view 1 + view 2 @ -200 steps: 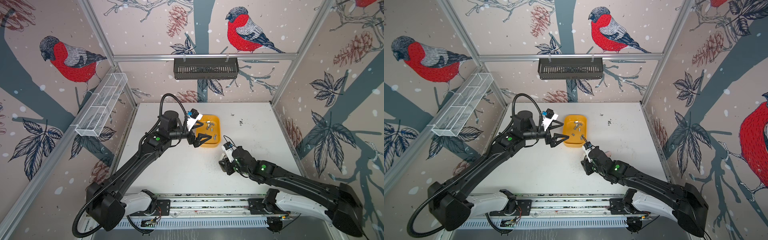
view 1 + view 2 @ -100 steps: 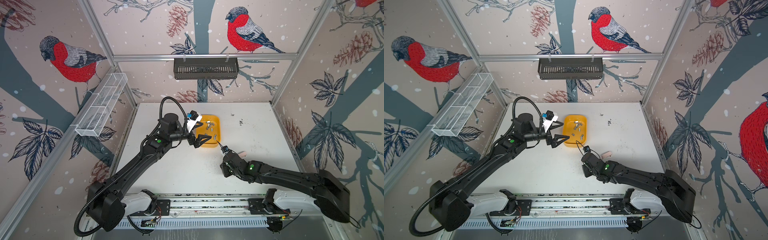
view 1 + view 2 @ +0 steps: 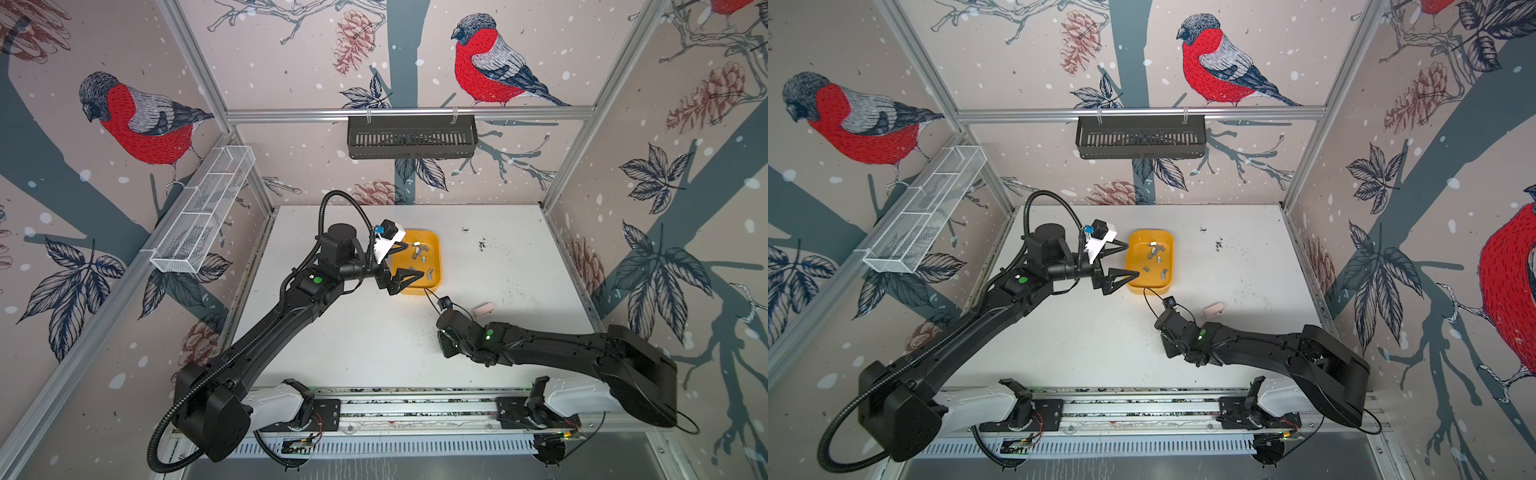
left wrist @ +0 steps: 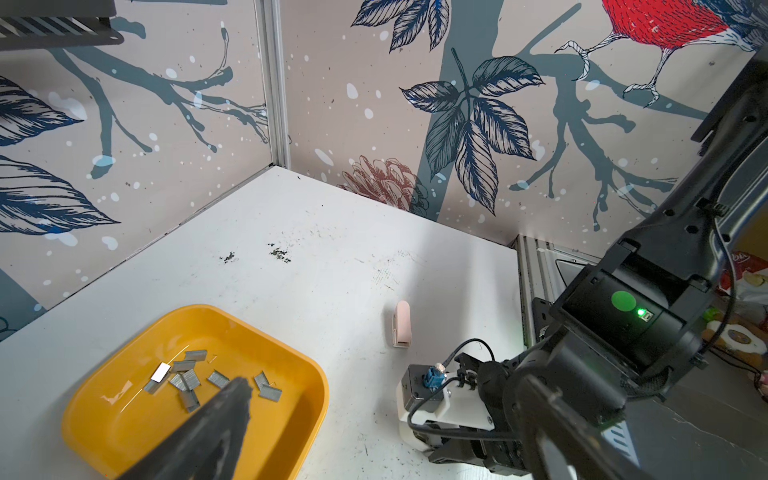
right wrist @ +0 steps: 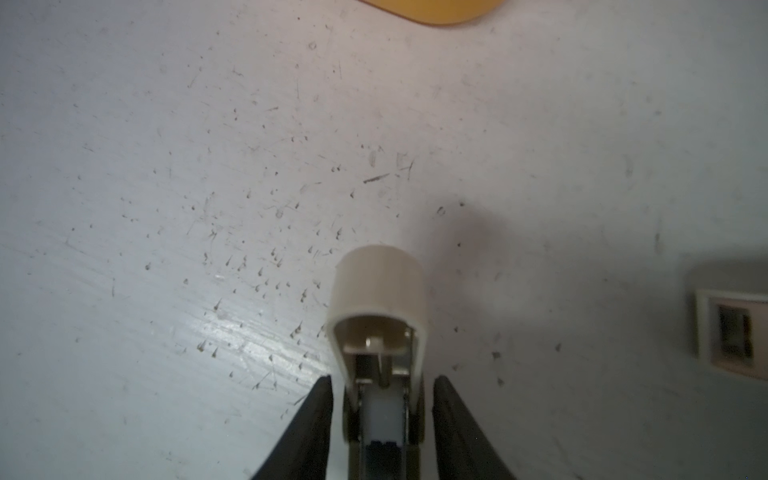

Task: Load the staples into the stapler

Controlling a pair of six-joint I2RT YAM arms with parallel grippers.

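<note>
R hand (image 5: 382, 380) is letting go of the cream stapler (image 5: 380, 286) low by the counter (image 5: 166, 166), gaps showing both sides, while L hand (image 3: 414, 259) is hanging wide open, empty, over the staples (image 3: 417, 250) in yellow tray (image 3: 435, 253), so loading's prob. next.

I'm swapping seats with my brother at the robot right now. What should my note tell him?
Left gripper: open, empty, hovering over the edge of the yellow tray.
Right gripper: open, with its jaws either side of the cream stapler. Small gaps show on both sides, so it is not gripping.
Staples: loose strips lying in the tray.
Pink stapler: lying on the table near the right arm, nothing touching it.
Done: no strip picked up, and none seen loaded.
Left: pick a strip from the tray, slide it into the stapler, close it.
</note>
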